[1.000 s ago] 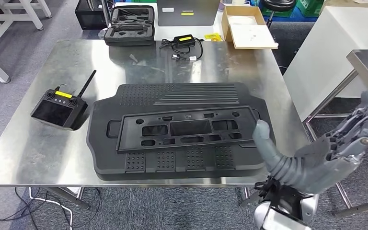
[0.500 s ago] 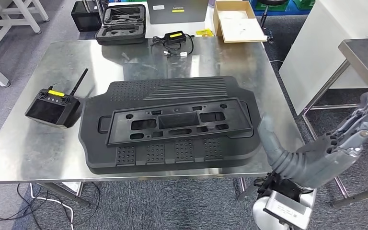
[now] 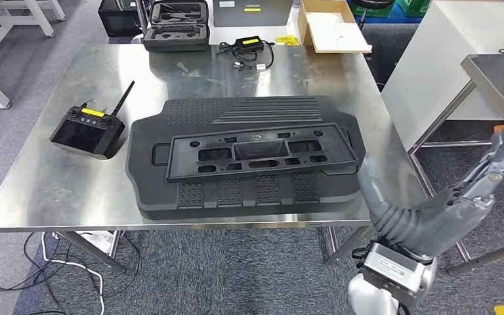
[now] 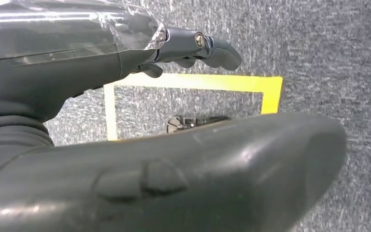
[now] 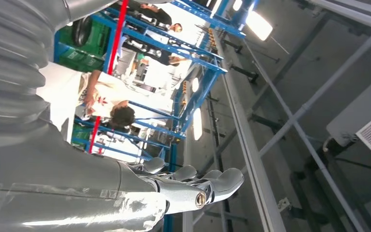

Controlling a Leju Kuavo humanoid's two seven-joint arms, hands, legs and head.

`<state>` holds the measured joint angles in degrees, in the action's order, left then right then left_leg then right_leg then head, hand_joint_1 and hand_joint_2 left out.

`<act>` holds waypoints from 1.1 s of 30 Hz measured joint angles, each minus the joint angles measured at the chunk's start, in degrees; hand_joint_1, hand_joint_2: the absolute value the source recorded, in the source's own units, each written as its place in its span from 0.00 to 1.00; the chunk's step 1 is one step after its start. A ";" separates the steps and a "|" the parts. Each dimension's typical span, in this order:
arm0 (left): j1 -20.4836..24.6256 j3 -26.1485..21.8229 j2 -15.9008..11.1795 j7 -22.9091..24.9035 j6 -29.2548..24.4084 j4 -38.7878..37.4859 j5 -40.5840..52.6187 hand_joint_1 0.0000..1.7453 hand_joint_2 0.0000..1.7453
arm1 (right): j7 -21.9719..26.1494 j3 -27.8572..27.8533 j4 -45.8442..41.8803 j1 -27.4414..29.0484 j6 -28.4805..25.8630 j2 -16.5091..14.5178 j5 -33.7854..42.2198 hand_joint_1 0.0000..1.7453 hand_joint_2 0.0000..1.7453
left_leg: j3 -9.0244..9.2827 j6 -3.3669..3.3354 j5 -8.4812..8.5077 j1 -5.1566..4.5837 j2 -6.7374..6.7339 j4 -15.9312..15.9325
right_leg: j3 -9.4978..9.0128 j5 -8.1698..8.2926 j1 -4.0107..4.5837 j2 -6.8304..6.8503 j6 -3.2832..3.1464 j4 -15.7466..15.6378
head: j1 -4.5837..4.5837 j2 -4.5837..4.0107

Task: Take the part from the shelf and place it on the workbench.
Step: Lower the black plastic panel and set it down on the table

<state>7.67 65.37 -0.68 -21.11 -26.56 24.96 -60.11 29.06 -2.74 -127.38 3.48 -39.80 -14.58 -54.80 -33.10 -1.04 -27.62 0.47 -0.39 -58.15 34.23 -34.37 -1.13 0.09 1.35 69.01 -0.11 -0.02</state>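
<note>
The part (image 3: pixel 260 154) is lying on the big black tray at the surface's (image 3: pixel 52 197) near edge, seemingly placed. The right hand (image 3: pixel 433 210), empty with fingers spread, is drawing back from it; the left hand (image 4: pixel 193 46) is hanging empty.

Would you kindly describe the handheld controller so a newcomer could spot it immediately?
Start at the steel workbench and the big black moulded part lying on it. Left of that part, apart from it, sits the remote controller: small, dark-screened, with a yellow label and a black antenna.
</note>
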 joint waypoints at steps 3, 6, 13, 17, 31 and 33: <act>0.04 0.05 0.07 -0.01 0.00 -0.05 0.00 0.00 0.00 | -0.03 -0.02 0.02 -0.01 0.00 0.00 -0.05 0.00 1.00 | -0.37 0.61 0.58 -0.17 -0.01 -0.12 | -6.12 2.81 0.61 -0.03 -1.01 -10.74 | 0.01 0.00; 0.07 0.17 0.09 -0.01 0.02 -0.13 -0.01 0.00 0.00 | -0.37 -0.06 0.02 0.06 0.00 0.00 -0.29 0.00 1.00 | -0.59 1.77 1.25 0.00 0.00 -0.08 | -6.27 3.57 0.86 0.01 -1.42 -12.35 | 0.03 0.00; -0.04 0.49 0.09 -0.16 0.02 -0.27 -0.40 0.00 0.00 | -2.86 -0.09 0.21 0.96 0.00 0.08 -1.37 0.00 1.00 | -5.33 3.59 -8.39 0.51 0.22 -15.59 | -3.31 5.91 0.37 0.62 -2.58 -12.40 | -0.93 0.00; 0.01 0.51 0.08 -0.46 -0.07 -0.31 -1.11 0.00 0.00 | -4.88 -0.21 0.52 1.23 0.00 0.38 -2.14 0.00 1.00 | 2.71 3.65 -3.59 0.87 0.26 -3.39 | -1.77 6.11 0.21 0.59 -2.01 -10.88 | -1.02 0.00; -0.50 0.61 0.09 -1.37 -0.93 -0.52 -3.64 0.00 0.00 | -8.46 -2.28 2.85 1.82 0.00 1.63 -1.08 0.00 1.00 | 0.17 0.13 -0.09 0.28 0.01 -0.09 | -0.79 1.19 0.24 0.21 0.09 -2.52 | -0.35 0.00; -0.48 0.67 0.09 -1.38 -1.02 -0.54 -3.77 0.00 0.00 | -9.64 -2.75 3.20 1.92 0.00 1.74 -1.49 0.00 1.00 | -0.16 0.58 0.25 0.12 0.01 -0.30 | -4.58 3.24 0.54 0.14 -0.40 -9.61 | -0.30 0.00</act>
<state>7.19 66.04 -0.59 -22.49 -27.57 24.42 -63.88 19.42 -5.49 -124.18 5.41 -39.80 -12.84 -56.28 -33.26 -0.46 -27.37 0.59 -0.38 -58.45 29.65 -31.13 -0.60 0.23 0.94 59.39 -0.42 -0.02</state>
